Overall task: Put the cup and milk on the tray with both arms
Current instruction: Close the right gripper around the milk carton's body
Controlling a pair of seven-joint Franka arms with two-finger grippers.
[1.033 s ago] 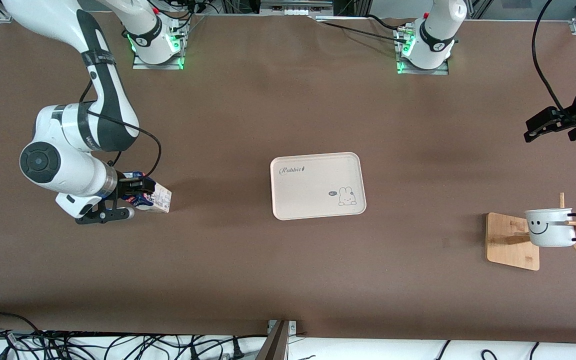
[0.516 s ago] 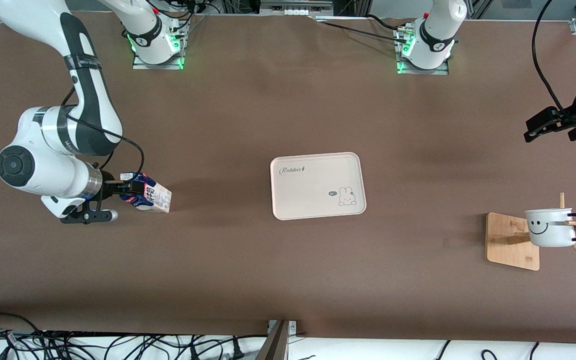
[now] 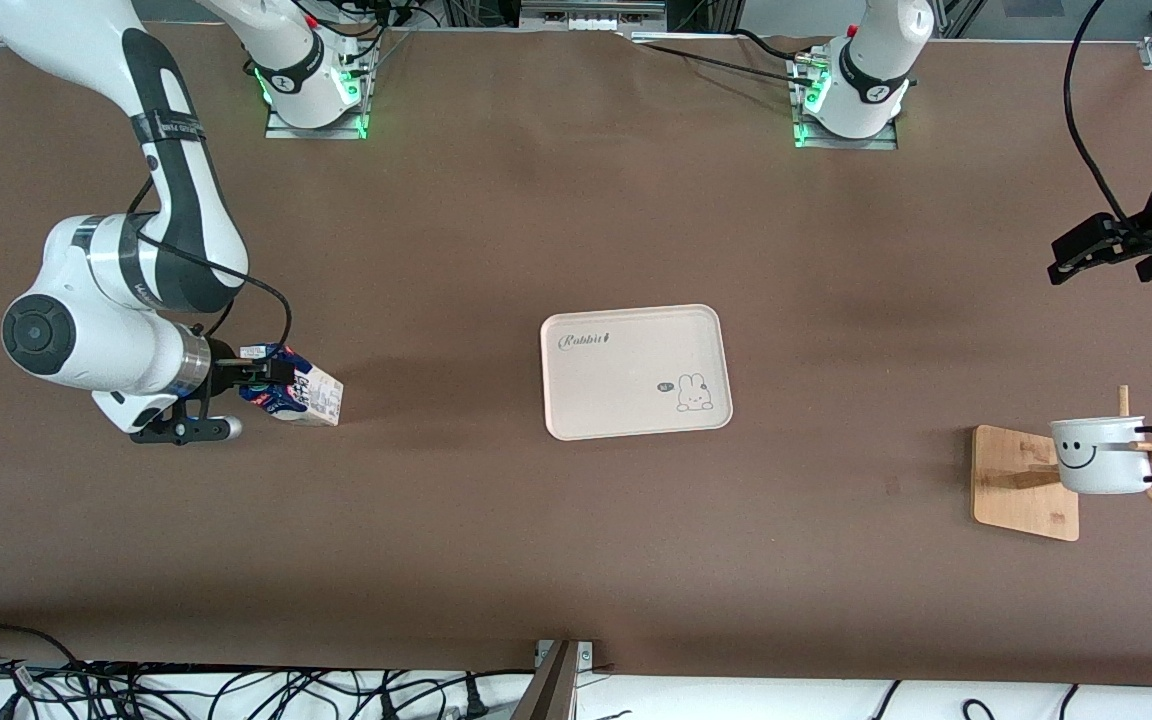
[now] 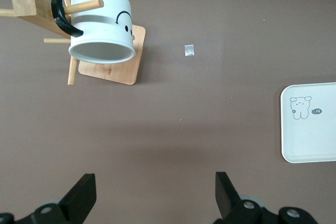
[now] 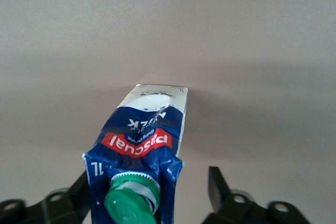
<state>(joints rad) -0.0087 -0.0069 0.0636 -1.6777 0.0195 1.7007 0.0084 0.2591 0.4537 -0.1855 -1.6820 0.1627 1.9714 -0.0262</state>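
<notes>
Right hand (image 3: 254,375) edged back toward the one milk (image 3: 301,397).

High front camera facing both bases, left wrist overlooking tray (image 4: 310,124) – shared – right wrist close on milk (image 5: 139,150)

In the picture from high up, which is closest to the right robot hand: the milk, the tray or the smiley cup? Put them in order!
From the right gripper:
1. The milk carton, right at its fingers, at the right arm's end of the table.
2. The Rabbit tray, mid-table.
3. The smiley cup, hanging on the wooden stand at the left arm's end.
</notes>
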